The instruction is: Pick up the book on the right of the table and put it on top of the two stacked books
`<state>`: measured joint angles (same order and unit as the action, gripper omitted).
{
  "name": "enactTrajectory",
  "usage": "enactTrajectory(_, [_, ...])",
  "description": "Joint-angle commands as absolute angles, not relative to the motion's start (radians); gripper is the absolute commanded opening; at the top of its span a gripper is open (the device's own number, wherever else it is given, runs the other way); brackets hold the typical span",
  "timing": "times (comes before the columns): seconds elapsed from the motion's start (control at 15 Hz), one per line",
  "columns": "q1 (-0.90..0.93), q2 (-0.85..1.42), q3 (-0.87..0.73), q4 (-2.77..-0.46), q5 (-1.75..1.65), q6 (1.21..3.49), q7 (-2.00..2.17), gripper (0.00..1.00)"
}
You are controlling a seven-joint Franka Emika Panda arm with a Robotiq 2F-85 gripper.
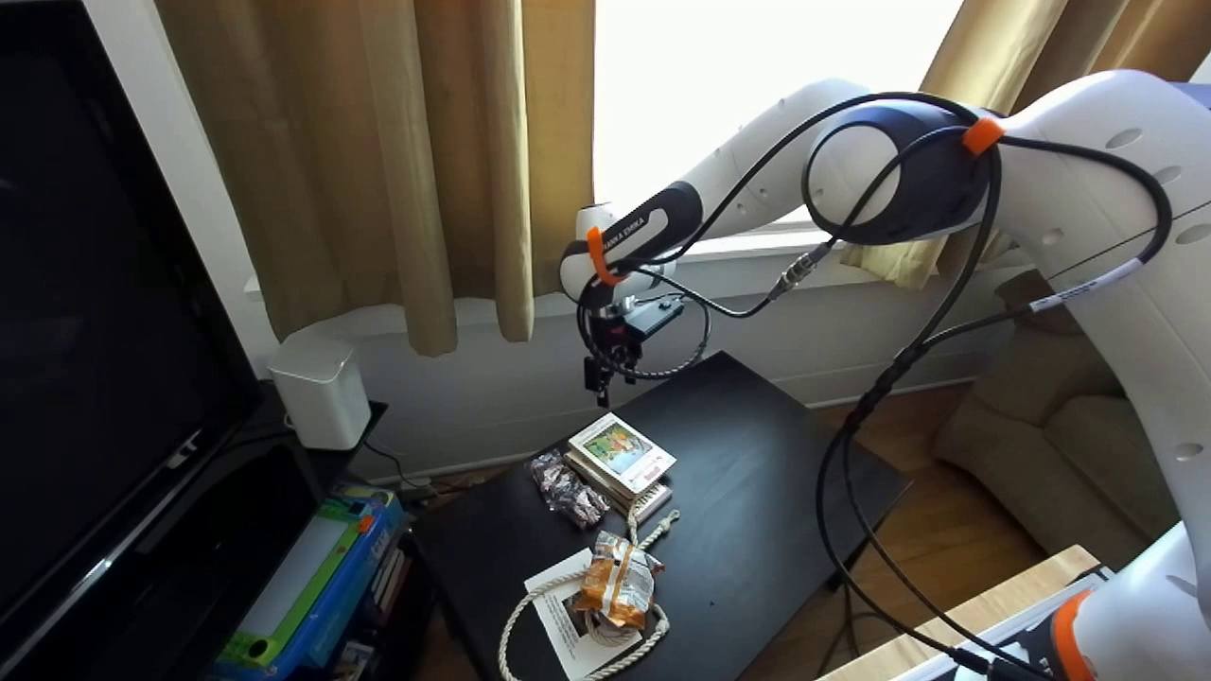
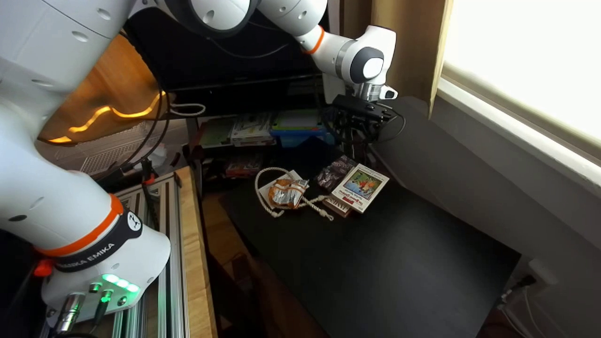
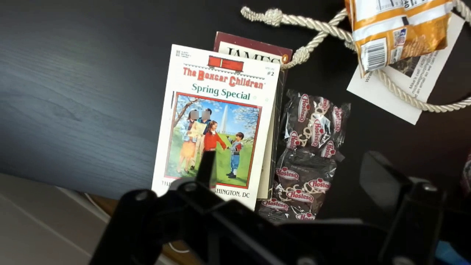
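The book (image 1: 623,449) has a white border and a colourful picture panel and lies flat on top of the two stacked books (image 1: 655,501). It also shows this way in an exterior view (image 2: 361,188) and in the wrist view (image 3: 220,136). The stacked books are mostly covered; a maroon-edged cover (image 3: 254,44) sticks out past the book's top edge. They rest on the black table (image 1: 757,492). My gripper (image 3: 290,162) is open with nothing between its fingers. In both exterior views the gripper (image 1: 601,388) hangs above and apart from the pile, near the wall-side table edge.
Dark Hostess snack packets (image 3: 305,158) lie right beside the pile. An orange snack bag (image 1: 617,582) sits on a white sheet (image 1: 558,615) with a pale rope (image 1: 511,634) around it. The wall and curtain (image 1: 511,189) stand close behind the gripper. A TV (image 1: 104,284) stands beyond the table.
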<state>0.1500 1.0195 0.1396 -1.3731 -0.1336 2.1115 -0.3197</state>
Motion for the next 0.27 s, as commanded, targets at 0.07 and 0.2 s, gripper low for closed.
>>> enactTrajectory(0.07, [0.151,1.01,0.14,-1.381,-0.134,2.108,-0.31,1.0])
enactTrajectory(0.2, [0.151,1.008,0.14,-1.388,-0.134,2.108,-0.306,1.0])
